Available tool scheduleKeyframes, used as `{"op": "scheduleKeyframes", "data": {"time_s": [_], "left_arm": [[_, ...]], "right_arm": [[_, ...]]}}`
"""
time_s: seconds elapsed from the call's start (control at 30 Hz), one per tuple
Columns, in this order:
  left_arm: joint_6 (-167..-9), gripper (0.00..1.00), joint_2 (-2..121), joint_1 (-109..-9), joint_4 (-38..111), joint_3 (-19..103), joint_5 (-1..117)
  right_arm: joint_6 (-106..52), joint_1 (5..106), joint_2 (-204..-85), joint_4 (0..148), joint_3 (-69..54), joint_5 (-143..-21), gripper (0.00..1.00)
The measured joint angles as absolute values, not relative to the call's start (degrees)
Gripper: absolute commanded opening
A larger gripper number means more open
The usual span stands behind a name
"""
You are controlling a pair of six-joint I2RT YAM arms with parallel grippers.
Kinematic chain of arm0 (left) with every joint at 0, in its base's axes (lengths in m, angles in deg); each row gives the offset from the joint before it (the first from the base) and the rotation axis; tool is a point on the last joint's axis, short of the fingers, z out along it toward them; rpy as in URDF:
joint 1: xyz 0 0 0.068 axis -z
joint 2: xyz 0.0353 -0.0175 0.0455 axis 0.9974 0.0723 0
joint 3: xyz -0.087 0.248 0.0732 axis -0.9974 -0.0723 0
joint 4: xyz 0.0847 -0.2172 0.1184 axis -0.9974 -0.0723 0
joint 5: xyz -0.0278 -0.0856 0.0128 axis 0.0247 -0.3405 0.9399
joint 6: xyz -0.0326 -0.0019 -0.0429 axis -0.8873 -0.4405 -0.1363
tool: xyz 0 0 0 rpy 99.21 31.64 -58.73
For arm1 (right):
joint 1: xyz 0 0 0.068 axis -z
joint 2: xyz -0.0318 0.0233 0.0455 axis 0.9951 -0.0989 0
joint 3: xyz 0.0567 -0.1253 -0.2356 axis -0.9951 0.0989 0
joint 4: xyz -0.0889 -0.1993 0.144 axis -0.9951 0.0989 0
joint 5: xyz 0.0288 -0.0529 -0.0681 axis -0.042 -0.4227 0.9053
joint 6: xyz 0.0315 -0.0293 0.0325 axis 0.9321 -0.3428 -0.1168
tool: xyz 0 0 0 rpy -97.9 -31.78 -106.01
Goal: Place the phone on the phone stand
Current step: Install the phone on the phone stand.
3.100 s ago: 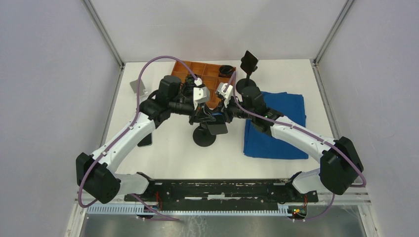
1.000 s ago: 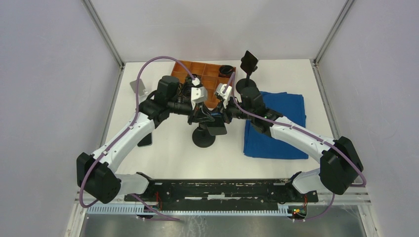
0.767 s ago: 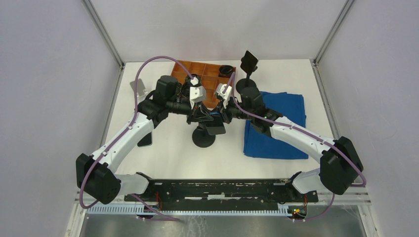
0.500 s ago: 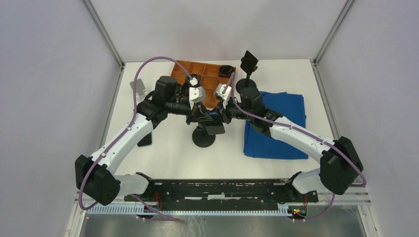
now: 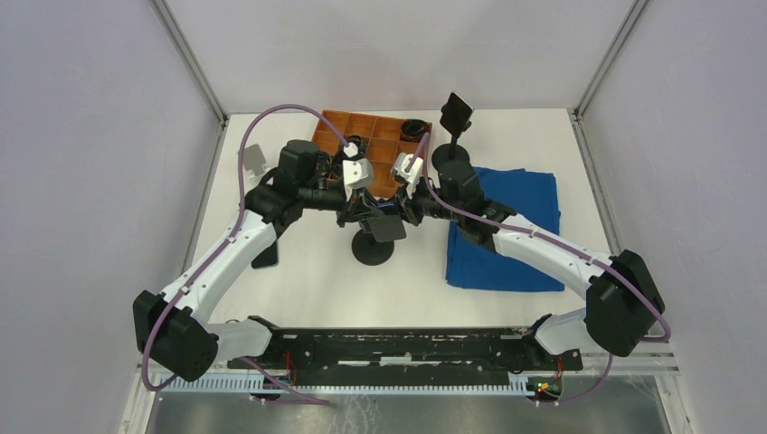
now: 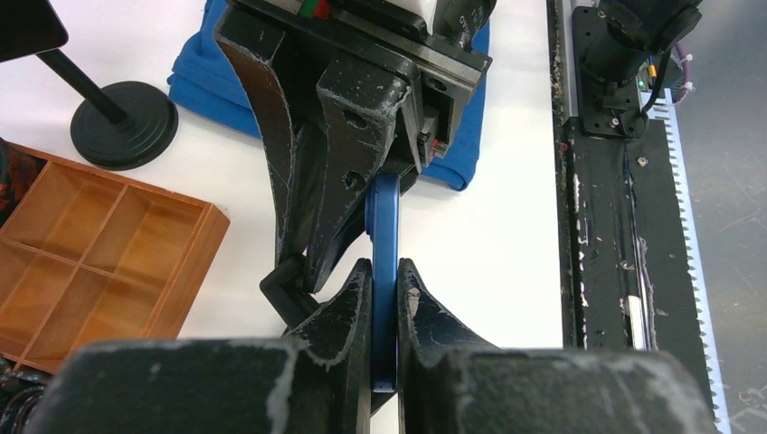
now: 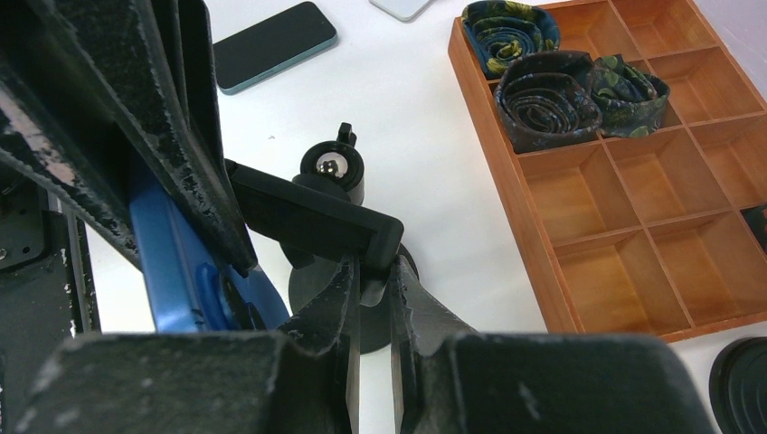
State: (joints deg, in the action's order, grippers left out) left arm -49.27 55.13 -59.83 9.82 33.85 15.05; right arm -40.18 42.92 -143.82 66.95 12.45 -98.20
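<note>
The left gripper [image 6: 384, 268] pinches the blue-cased slab phone [image 6: 383, 226] edge-on. The right gripper [image 7: 370, 264] pinches the top plate of the black round-based phone stand [image 5: 372, 251] at the middle of the white table [image 5: 317, 289]. Both have shifted slightly toward the far left corner. The phone is airborne beside the plate and not yet seated, so alignment appears to be in progress.
</note>
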Motion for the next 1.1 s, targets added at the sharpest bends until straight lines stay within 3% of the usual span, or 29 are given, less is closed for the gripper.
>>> {"op": "scheduleKeyframes", "data": {"time_s": [1.1], "left_arm": [[-49.3,0.02,53.6,-59.8,9.9,33.7,24.4]], "right_arm": [[-41.0,42.3,-143.8,65.6,12.4,-92.4,0.0]]}}
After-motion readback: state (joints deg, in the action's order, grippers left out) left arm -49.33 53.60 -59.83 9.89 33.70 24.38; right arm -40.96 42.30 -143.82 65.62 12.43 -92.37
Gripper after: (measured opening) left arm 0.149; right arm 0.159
